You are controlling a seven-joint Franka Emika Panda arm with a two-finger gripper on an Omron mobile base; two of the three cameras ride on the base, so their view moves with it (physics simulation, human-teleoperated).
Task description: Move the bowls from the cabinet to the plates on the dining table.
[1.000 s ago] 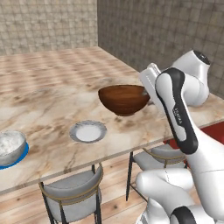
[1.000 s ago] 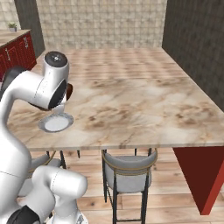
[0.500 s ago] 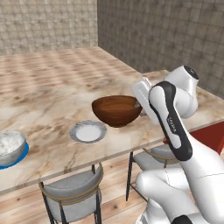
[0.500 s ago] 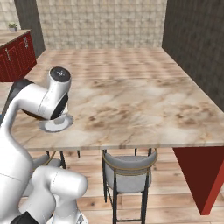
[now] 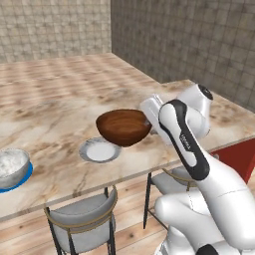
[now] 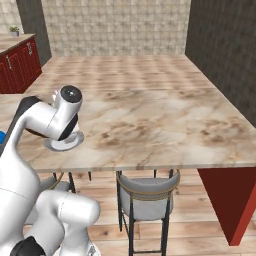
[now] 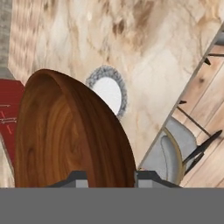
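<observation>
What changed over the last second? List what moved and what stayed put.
The tool, shut on the brown bowl, carried it leftward in the left base view, from well right of the pale grey plate to just above its right edge. Nothing was let go. The grey plate, the marbled bowl on the blue plate and the dining table stayed put.

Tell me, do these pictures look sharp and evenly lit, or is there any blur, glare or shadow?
Left base view: sharp throughout, soft even light, a faint sheen inside the brown bowl and no shadow under it near the grey plate. Right base view: equally crisp, no glare on the table. Hand view: the bowl looms huge and stretched because it is so close.
</observation>
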